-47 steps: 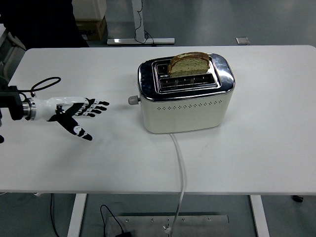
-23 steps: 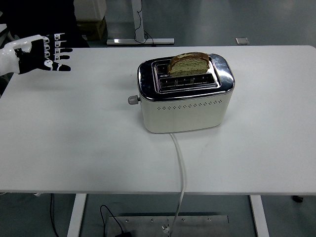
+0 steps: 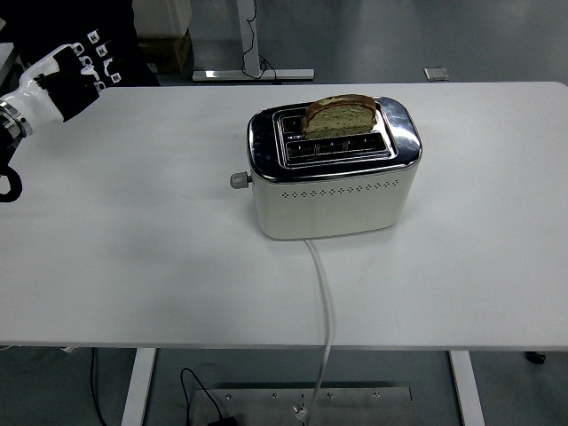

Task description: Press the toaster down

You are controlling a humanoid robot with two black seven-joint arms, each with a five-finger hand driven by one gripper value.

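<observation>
A cream and chrome toaster (image 3: 333,182) stands a little right of the table's middle, with a slice of bread (image 3: 342,114) sticking up from its rear slot. Its lever knob (image 3: 238,180) juts from the left end and sits high. My left hand (image 3: 78,64), black and white, hovers over the table's far left corner, far from the toaster. Its fingers are spread and hold nothing. The right arm does not show.
A white power cord (image 3: 325,302) runs from the toaster's front over the table's near edge. Beyond the white table (image 3: 160,257) are a cardboard box (image 3: 164,44), a desk foot (image 3: 253,73) and a dark shape behind my left hand.
My left hand has risen from low over the table's left side to the far left corner, then turned. The toaster, bread and lever are unchanged.
</observation>
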